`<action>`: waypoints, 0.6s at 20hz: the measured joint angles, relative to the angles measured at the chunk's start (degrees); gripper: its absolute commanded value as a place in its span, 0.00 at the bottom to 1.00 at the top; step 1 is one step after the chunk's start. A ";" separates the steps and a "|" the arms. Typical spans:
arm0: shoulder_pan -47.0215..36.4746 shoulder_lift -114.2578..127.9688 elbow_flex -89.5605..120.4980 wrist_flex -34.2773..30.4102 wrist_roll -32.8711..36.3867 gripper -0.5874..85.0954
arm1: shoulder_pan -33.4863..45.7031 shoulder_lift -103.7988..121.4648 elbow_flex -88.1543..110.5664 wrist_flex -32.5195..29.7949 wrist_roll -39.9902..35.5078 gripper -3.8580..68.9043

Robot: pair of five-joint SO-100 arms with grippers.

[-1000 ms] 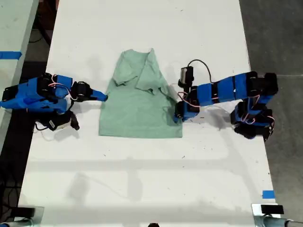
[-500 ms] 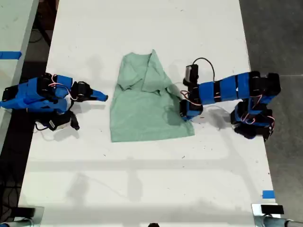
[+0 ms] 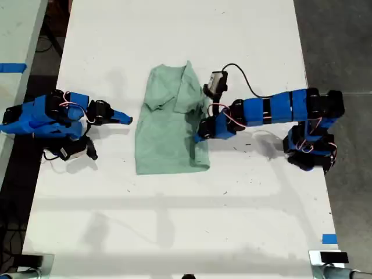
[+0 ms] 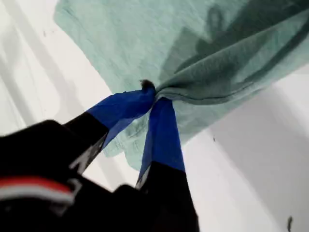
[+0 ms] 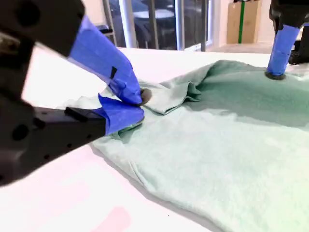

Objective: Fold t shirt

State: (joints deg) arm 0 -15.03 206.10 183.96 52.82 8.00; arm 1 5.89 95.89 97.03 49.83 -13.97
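Cloth of the t shirt (image 3: 168, 139) is pale mint green, plain and slightly wrinkled. It lies on the white table (image 3: 174, 221) about midway between the two blue arms in the exterior view. One sleeve is already folded inward near the collar end. The side edge toward the exterior view's right is raised off the table and doubled over the body of the garment, so the shirt reads as a narrow, uneven panel.

My first gripper (image 3: 200, 131) reaches in from the exterior view's right. In the first wrist view its blue jaws are clamped on a gathered fold of the shirt's (image 4: 145, 38) edge, with the cloth bunched at the tips of the gripper (image 4: 152, 92) and hanging clear of the table.

My second gripper (image 3: 125, 120) lies low over the table at the exterior view's left, just beside the shirt's opposite edge and apart from it. In the second wrist view the jaws of this gripper (image 5: 135, 104) are drawn together, and the shirt (image 5: 231, 145) spreads out beyond them.

A black cable (image 3: 238, 72) loops above the first arm. A strip of blue tape (image 3: 329, 239) sits near the table's corner at the exterior view's lower right.
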 measured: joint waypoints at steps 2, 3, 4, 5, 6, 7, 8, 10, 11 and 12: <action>0.00 0.00 0.00 0.00 0.00 0.01 | -0.53 -1.49 0.00 -5.63 -1.05 0.05; 0.00 0.00 0.00 0.00 0.00 0.01 | -0.70 -3.08 0.00 -8.35 -1.58 0.05; 0.00 0.00 0.00 0.00 0.00 0.01 | -0.70 -4.66 0.00 -10.63 -2.02 0.05; 0.00 0.00 0.00 0.00 0.00 0.01 | -0.70 -5.98 0.00 -13.01 -2.64 0.05; 0.00 0.00 0.00 0.00 0.00 0.01 | -0.70 -7.38 0.00 -14.41 -2.99 0.05; 0.00 0.00 0.00 0.00 0.00 0.01 | -0.70 -9.32 -0.18 -15.12 -3.34 0.05; 0.00 0.00 0.00 0.00 0.00 0.01 | -0.88 -11.25 -0.70 -15.29 -3.69 0.05; 0.00 0.00 0.00 0.00 0.00 0.01 | -1.41 -13.97 -3.34 -15.29 -4.22 0.05; 0.00 0.00 0.00 0.00 0.00 0.01 | -1.76 -15.21 -4.66 -15.29 -4.66 0.05; 0.00 0.00 0.00 0.00 0.00 0.01 | -2.02 -16.52 -6.33 -15.21 -4.75 0.05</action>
State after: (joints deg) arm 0 -15.03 206.10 183.96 52.82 8.00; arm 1 3.87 79.37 90.70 34.63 -18.72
